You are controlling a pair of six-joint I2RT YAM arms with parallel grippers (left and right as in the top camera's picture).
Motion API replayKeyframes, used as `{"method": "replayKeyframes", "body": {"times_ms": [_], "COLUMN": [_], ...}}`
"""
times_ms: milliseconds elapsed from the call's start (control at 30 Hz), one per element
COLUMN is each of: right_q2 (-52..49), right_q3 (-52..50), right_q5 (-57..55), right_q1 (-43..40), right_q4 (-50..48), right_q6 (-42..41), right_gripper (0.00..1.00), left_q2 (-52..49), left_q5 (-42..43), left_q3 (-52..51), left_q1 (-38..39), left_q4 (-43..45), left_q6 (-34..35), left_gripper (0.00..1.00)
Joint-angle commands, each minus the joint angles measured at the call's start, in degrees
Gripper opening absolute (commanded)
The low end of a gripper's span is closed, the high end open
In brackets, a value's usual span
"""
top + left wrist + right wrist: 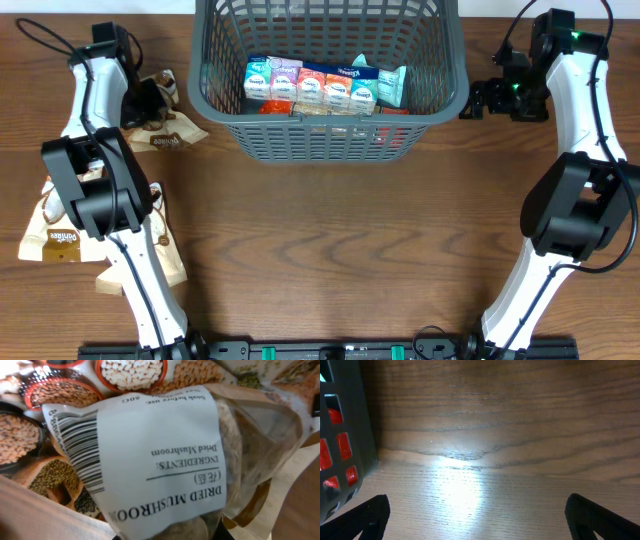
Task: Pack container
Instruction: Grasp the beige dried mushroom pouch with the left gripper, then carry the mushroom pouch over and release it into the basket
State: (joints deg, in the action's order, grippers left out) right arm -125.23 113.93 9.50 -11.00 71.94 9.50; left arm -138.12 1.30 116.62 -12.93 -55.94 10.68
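The container (330, 140), a dark grey lattice basket, stands at the back middle of the table and holds a row of colourful snack packets (310, 88). My left gripper (148, 100) is at the back left, over a pile of brown packets. In the left wrist view a clear packet with a white "Dried Mushroom" label (155, 455) fills the frame between the jaws (170, 535), whose tips barely show. My right gripper (482, 100) is open and empty just right of the basket, low over bare wood (477, 515). The basket wall (345, 435) is at its left.
Brown snack packets lie at the back left (168, 135) and the left edge (60, 235). A bean-print packet (60, 390) lies under the mushroom packet. Red packets show through the basket slots (342, 445). Both arm bases stand at the front.
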Motion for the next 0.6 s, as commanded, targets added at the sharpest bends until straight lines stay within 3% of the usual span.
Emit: {"method": "replayKeyframes", "body": {"times_ms": [0, 567], "right_q2": [-0.4, -0.4], "right_q3": [-0.3, -0.3], "right_q5": [-0.5, -0.5], "right_q1": [0.7, 0.7], "right_q4": [-0.2, -0.2], "right_q6": [0.9, 0.9], "right_gripper": [0.99, 0.99], "left_q2": [6.0, 41.0], "left_q5": [-0.5, -1.3], "left_q3": [-1.3, -1.3], "left_q1": [1.8, 3.9], "left_q4": [-2.8, -3.2], "left_q6": [-3.0, -6.6], "left_gripper": [0.06, 0.06]}}
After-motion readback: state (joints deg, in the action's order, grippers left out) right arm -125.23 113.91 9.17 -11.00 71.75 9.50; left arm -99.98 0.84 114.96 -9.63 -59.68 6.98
